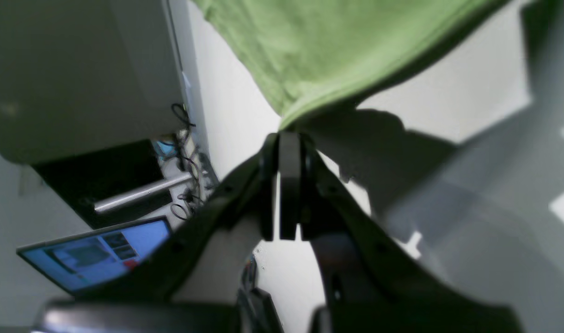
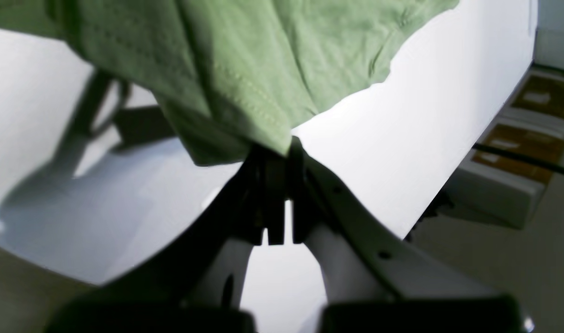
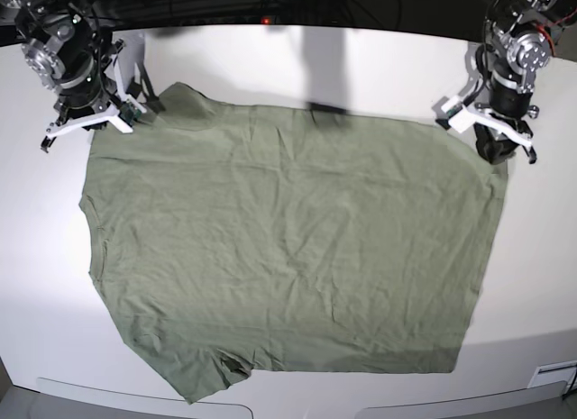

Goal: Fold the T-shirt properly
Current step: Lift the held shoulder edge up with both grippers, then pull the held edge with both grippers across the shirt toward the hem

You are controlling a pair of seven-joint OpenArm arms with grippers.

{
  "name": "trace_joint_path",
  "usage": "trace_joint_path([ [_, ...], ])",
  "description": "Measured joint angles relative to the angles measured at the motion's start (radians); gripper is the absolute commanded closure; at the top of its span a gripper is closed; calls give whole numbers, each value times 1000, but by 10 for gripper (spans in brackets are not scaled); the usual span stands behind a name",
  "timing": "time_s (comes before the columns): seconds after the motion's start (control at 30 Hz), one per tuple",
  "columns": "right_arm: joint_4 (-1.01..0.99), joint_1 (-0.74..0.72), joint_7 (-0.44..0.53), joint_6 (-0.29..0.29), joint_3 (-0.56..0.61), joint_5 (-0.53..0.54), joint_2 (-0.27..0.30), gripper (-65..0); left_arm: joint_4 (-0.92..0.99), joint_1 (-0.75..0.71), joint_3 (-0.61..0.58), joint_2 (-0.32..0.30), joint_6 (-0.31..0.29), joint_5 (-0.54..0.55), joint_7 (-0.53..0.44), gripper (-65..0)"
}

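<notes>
One T-shirt [image 3: 288, 248] on white table [image 3: 541, 257], two pincers, left [image 1: 289, 138] and right [image 2: 275, 159], each clamped on its edge

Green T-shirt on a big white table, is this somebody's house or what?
Probably a robot lab, not a house. Two robot grippers, left and right, pinch the T-shirt on the white table, and a laptop sits nearby.

The T-shirt [image 3: 288, 248] is cut off by the top edge in both wrist views, so only a pinched corner of cloth is seen in each. The fingertips of the left gripper [image 1: 289, 138] are in plain view, shut on the cloth's edge. Those of the right gripper [image 2: 277, 152] are buried under a hem fold. The laptop screen [image 1: 97, 254] is too blurred to be read. Neither collar nor label can be made out.
</notes>
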State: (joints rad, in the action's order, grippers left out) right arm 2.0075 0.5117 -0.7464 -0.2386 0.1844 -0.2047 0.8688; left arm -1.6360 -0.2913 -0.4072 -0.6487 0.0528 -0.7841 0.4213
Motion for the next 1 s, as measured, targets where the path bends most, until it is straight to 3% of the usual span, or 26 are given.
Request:
trace_joint_path([
  [0.07,-39,-44,1,-1,-6,7,-53,0,0,43,0,0,0,49,-10,0],
  [0.2,-124,-127,26,-62,-6,55,-165,0,0,114,0,1,1,103,-31,0],
  [0.3,-171,-182,24,-65,-2,56,-213,0,0,152,0,1,-1,137,-30,0],
  [0.57,-202,-358,16,-63,-6,135,-227,0,123,270,-1,9,-12,220,-100,0],
  [1.0,-497,-632,70,-137,-5,139,-320,0,326,401,-1,137,-15,274,-226,0],
])
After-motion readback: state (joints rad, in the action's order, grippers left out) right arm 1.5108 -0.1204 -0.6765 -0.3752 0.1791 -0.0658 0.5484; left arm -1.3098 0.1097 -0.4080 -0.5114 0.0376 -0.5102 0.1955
